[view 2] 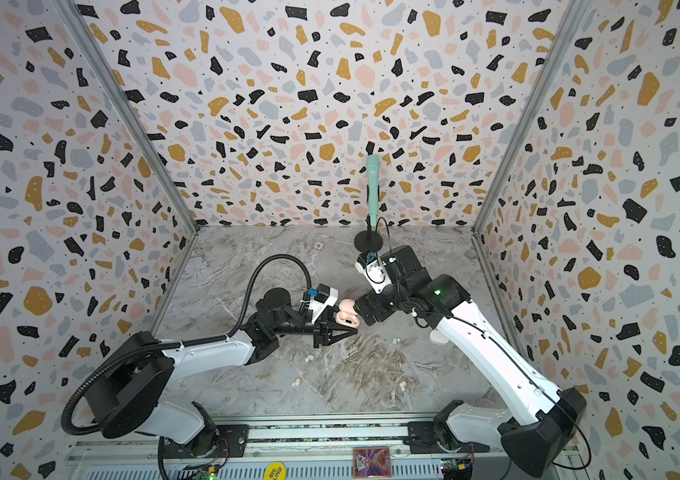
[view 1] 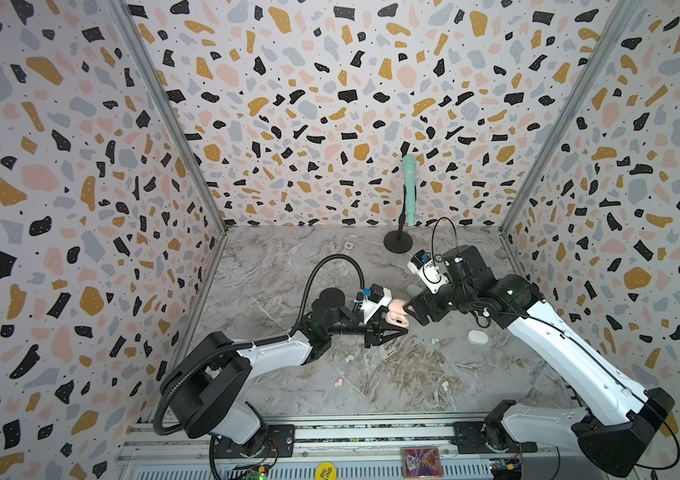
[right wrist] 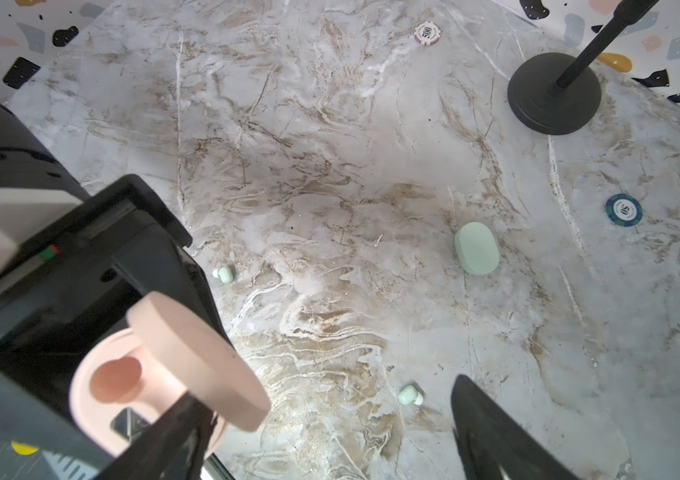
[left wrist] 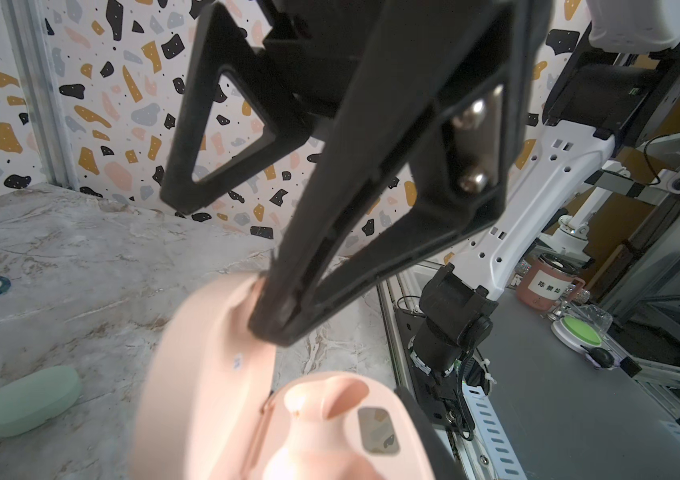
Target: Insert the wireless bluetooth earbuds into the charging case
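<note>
Toward the left of the worktop (view 1: 271,266), near the front edge, I have one pink earbud (view 1: 339,382) lying loose, with a mint earbud (view 1: 348,358) just behind it. Next along, my left pincer (view 1: 397,327) is clamped on the base of the pink charging case (view 1: 395,318), holding it up off the marble with its lid (right wrist: 201,357) swung open. The one well (right wrist: 116,380) I can see properly from the right wrist view is bare, and I make out no bud anywhere in the case. Right beside it, my right pincer (right wrist: 323,390) stands with its jaws wide apart and nothing between them; one finger (left wrist: 276,316) rests against the rim of the lid. Beyond that come a closed mint case (right wrist: 476,248), a second mint earbud (view 1: 434,341), a second pink earbud (view 1: 445,385) and, furthest right, a closed white case (view 1: 478,336). What those shut cases hold I cannot tell. The coming move, as I judge it, hangs on that second pink earbud. It lies on the worktop toward the front edge from the right pincer, well apart from it and lower, and the right arm is both the nearer one and the free one. The bud is too small for me to read its long axis, so I would want the wrist view over it before committing the jaws.
</note>
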Controlling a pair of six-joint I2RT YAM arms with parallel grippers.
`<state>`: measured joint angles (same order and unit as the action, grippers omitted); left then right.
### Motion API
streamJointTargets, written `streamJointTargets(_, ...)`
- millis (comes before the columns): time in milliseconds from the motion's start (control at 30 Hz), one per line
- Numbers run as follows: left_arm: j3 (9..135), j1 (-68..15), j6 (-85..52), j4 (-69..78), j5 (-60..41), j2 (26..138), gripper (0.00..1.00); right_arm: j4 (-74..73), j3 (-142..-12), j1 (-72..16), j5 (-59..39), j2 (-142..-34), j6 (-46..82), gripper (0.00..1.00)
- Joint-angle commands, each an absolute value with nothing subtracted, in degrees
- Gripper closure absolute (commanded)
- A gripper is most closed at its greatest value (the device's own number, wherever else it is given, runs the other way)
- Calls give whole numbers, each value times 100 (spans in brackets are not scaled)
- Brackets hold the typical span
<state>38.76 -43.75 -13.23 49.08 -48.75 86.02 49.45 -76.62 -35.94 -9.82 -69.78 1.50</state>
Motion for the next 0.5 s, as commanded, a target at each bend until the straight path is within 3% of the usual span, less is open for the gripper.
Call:
streamJointTargets(0,3718,-4352,-1589,5633,-4736,8640,83,5287,-7910,-3515,-1567,-6710,431,6)
streamJointTargets(133,3540,-4295,-1751,5998,-4513,8690,84,5378,-7724,-3465,-1980,-6493,993,3)
streamJointTargets(467,3061,-4153,-1883,6563,-3954,8468,84,5130,-5912,-3321,-1839,-5403,2792,1)
